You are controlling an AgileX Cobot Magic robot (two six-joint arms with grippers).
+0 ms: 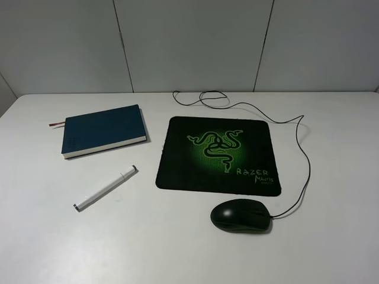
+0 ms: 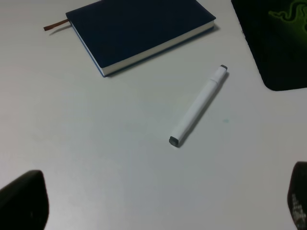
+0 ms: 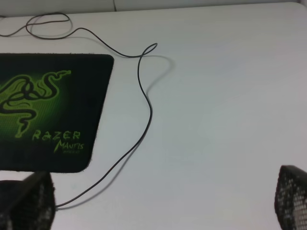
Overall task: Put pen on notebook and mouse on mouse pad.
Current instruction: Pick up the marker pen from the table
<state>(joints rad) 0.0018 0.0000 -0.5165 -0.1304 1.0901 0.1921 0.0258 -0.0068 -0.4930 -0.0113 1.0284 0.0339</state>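
Closest to the lens in the high view, a glossy black oval computer mouse [image 1: 241, 216] sits on the white table [image 1: 47, 248], just beside the near right corner of a black rectangular mouse pad [image 1: 177, 171] with a green snake logo and "RAZER" lettering, not on it. Its thin black cable [image 1: 307, 163] leaves the mouse's right side, curves up past the pad's right edge and loops behind the far edge. Left of the pad, a slim white cylindrical pen [image 1: 106, 188] lies diagonally on bare table, apart from a closed dark teal hardcover notebook [image 1: 103, 130] lying flat farther back, with a red ribbon bookmark [image 1: 57, 124] poking from its far left corner.

From the left wrist view, the left gripper [image 2: 160, 203] hangs above the table with its dark fingertips [image 2: 21, 201] spread wide at the frame's two corners, holding nothing. The pen lies between and beyond them, the notebook past it, and a corner of the mouse pad shows at the side.

From the right wrist view, the right gripper [image 3: 158, 203] is likewise spread wide and empty over bare table. The cable snakes past the pad's lettered corner and disappears behind one fingertip [image 3: 26, 201].
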